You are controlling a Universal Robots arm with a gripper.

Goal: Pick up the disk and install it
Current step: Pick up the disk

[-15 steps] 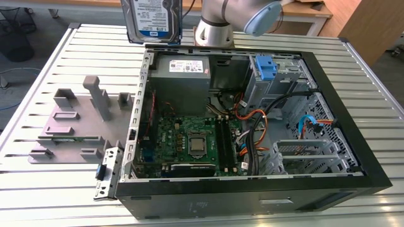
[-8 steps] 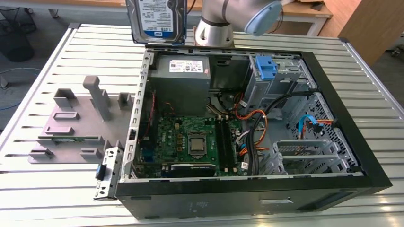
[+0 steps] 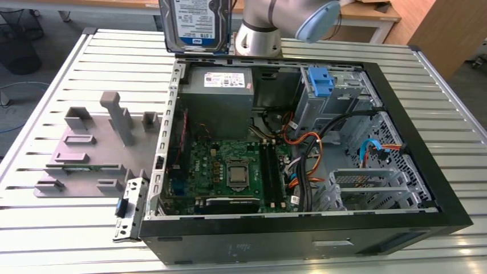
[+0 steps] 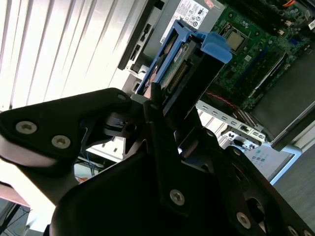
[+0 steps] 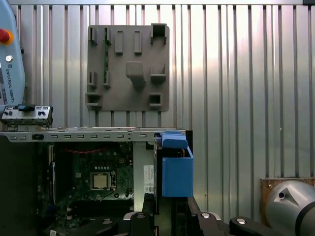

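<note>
Disk (image 3: 194, 24) is raised off the counter (image 3: 53, 74), upright, over the PSU-side rim of the PC case (image 3: 289, 234). Fingers (image 4: 156, 118) clamped on it, blue rails showing. Risks: slip in grip → tilt, rails jam at drive bay (image 3: 335, 91); snag on cables (image 3: 316, 140).

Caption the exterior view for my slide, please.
The arm holds the disk upright beside the open computer case.

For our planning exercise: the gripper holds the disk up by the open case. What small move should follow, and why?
Probably shift the disk toward the exterior view's right, over the drive cage. The gripper is shut on it, yet it hangs near the power supply, short of the cage.
</note>
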